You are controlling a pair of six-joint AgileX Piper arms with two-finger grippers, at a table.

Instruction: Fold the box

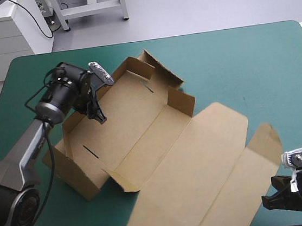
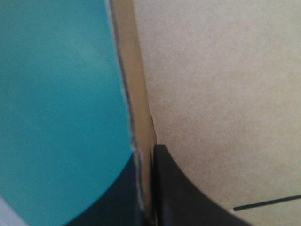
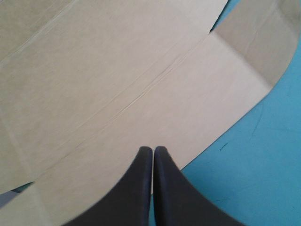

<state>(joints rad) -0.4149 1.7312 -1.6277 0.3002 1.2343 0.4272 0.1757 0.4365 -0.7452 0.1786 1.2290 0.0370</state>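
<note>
Box: brown, centre frame, walls partly raised, lid flat. Left gripper, upper left: clamped on the box's raised wall. Right gripper, lower right: fingers closed together, at the lid's edge.

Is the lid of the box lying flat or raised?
Flat: the lid lies spread on the teal-green cover, beside the raised walls of the box.

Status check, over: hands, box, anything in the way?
Left hand shut on the box, gripping a raised wall. Right hand shut, empty, at the edge of the flat lid. Nothing in the way.
</note>
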